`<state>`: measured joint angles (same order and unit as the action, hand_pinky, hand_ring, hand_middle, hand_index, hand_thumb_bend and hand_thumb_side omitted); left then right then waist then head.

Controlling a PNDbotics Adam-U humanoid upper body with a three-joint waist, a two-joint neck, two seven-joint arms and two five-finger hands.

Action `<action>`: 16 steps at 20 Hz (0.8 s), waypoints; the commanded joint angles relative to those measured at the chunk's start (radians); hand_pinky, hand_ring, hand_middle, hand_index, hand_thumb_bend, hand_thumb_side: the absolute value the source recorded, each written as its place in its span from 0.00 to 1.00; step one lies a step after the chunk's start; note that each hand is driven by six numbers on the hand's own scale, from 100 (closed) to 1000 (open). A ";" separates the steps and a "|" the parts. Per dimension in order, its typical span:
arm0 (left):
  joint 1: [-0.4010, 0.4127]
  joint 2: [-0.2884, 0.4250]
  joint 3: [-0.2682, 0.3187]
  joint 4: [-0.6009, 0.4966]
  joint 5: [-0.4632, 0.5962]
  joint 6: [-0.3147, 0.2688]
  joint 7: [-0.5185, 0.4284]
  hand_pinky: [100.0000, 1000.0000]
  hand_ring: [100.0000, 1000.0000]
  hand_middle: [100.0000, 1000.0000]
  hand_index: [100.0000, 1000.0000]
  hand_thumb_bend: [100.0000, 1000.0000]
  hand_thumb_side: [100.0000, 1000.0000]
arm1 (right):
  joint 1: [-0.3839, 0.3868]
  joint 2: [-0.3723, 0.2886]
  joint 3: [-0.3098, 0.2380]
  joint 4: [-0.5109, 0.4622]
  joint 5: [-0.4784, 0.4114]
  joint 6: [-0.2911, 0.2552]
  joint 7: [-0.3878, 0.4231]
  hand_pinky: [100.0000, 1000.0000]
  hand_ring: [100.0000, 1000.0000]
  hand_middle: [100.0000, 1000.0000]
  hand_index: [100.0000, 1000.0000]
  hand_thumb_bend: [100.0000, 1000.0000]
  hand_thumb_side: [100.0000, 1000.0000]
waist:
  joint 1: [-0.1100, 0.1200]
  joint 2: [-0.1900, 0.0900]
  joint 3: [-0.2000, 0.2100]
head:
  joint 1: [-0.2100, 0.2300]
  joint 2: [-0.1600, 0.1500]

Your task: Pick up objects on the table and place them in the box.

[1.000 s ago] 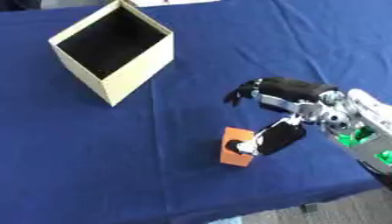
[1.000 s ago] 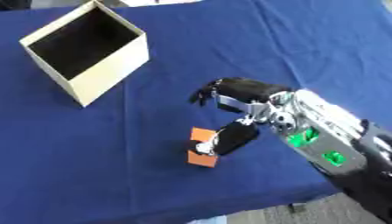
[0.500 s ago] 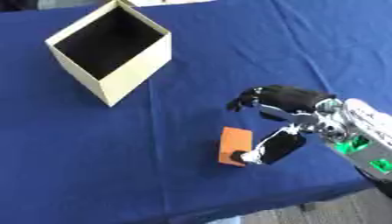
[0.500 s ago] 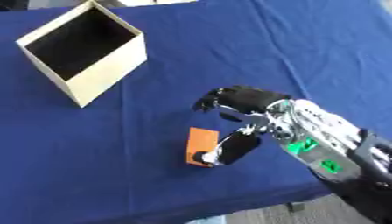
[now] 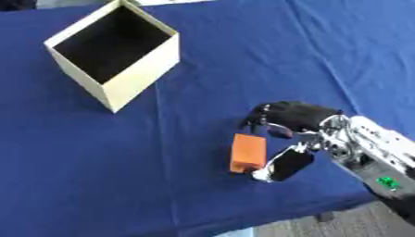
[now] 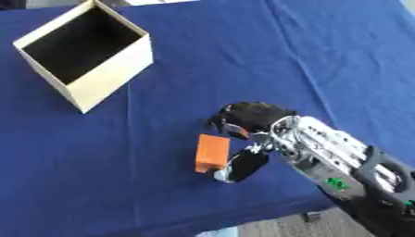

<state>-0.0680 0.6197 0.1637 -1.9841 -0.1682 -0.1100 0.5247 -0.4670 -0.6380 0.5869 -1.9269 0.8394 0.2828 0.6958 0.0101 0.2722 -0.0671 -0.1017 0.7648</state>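
One open-topped cream cardboard box (image 5: 113,55) sits at the upper left on the blue tablecloth (image 5: 243,41), its dark interior showing nothing inside. At lower centre, the right hand (image 5: 285,132) is open around a small orange block (image 5: 247,152).

The right hand's thumb covers only the bottom edge of the orange block (image 5: 247,152) — whether it actually touches the block cannot be told. The arm behind the hand runs off the lower right corner. Inside the cardboard box (image 5: 142,67), up and left of the block, the floor is lost in shadow.
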 commanded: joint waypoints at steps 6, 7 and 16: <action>-0.009 0.014 0.011 -0.016 0.011 -0.003 -0.004 0.65 0.59 0.64 0.77 0.68 0.87 | -0.015 0.019 0.011 0.078 0.052 -0.021 -0.072 0.86 0.90 0.48 0.71 0.22 0.47 | 0.003 -0.010 0.007 | -0.005 0.005; -0.008 0.013 0.012 -0.016 0.012 -0.003 -0.003 0.65 0.59 0.64 0.77 0.68 0.87 | -0.016 0.022 0.012 0.084 0.047 -0.019 -0.081 0.85 0.88 0.46 0.69 0.18 0.47 | 0.003 -0.010 0.007 | -0.006 0.005; -0.005 0.013 0.014 -0.016 0.011 -0.001 -0.005 0.65 0.58 0.64 0.76 0.67 0.88 | -0.040 -0.011 -0.028 -0.055 -0.101 0.044 -0.093 0.82 0.82 0.41 0.63 0.00 0.49 | 0.002 -0.011 0.004 | 0.005 0.005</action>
<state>-0.0699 0.6159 0.1640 -1.9841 -0.1596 -0.1099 0.5241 -0.4936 -0.6169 0.5798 -1.9383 0.7631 0.3134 0.6001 0.0107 0.2771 -0.0627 -0.1002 0.7648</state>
